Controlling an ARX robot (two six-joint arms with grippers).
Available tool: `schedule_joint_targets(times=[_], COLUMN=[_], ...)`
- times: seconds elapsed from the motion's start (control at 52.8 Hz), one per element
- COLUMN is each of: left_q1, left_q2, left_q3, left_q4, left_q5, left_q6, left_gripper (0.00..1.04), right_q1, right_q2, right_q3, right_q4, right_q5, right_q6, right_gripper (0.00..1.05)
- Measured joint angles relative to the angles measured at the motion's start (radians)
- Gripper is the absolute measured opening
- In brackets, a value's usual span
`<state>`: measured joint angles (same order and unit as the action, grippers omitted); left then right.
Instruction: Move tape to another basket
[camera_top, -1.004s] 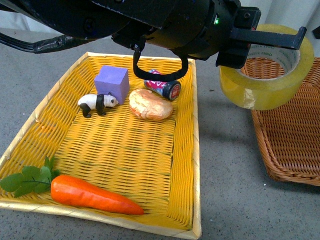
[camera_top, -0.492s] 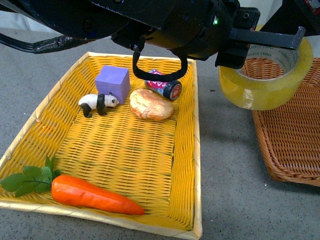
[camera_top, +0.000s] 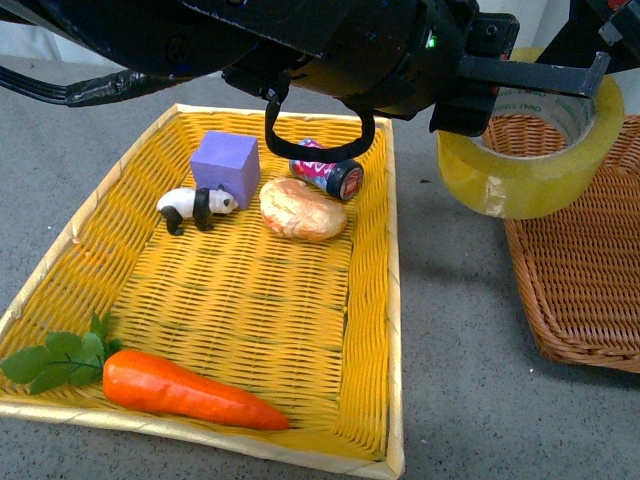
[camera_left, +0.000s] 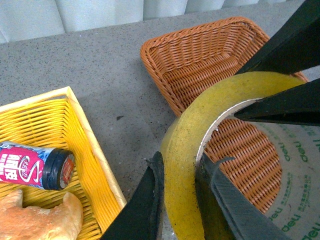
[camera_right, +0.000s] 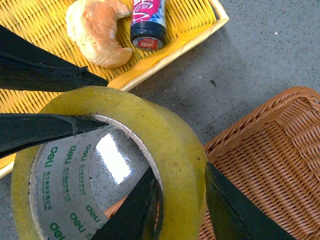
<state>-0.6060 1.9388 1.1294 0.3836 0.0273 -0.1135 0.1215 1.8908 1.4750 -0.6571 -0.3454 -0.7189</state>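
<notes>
The tape (camera_top: 530, 165), a wide yellowish roll with a white printed core, hangs in the air over the left rim of the brown wicker basket (camera_top: 590, 290) and the grey gap beside it. My left gripper (camera_top: 590, 78) reaches in from the left and is shut on the roll's wall, one finger inside the core and one outside (camera_left: 185, 162). My right gripper (camera_right: 179, 170) is shut on the opposite wall in the same way; its arm shows at the top right of the front view (camera_top: 605, 20). The basket also shows below the tape (camera_left: 200, 55) (camera_right: 270, 165).
The yellow woven tray (camera_top: 392, 300) lies left of the basket. It holds a purple cube (camera_top: 223, 165), a toy panda (camera_top: 195, 208), a bread roll (camera_top: 302, 208), a pink bottle (camera_top: 325, 172) and a carrot (camera_top: 190, 392). Grey tabletop lies around both.
My right arm is still in view at the top right, at the tape. The tape has barely shifted and stays held over the basket's left rim.
</notes>
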Motion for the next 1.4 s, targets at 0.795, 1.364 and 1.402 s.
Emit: schedule_joint_targets(times=[0.795, 1.364, 1.402], left_q1=[-0.021, 0.347, 0.352], left_q2=[-0.030, -0.032, -0.058], left_q3=[0.005, -0.024, -0.056], left_q4=[0.108, -0.131, -0.130], left_q5=[-0.414, -0.616, -0.621], left_q6=[-0.206, -0.570, -0.569], left_gripper=[0.99, 0.98, 0.98], right_q1=[-0.068, -0.233, -0.241], right_q2=[0.089, 0.029, 0.030], right_q3=[0.089, -0.158, -0.184], right_q4=[0.033, 0.294, 0.320], right_q5=[0.090, 0.164, 0.174], right_q6=[0.105, 0.212, 0.216], right_gripper=[0.15, 0.15, 0.15])
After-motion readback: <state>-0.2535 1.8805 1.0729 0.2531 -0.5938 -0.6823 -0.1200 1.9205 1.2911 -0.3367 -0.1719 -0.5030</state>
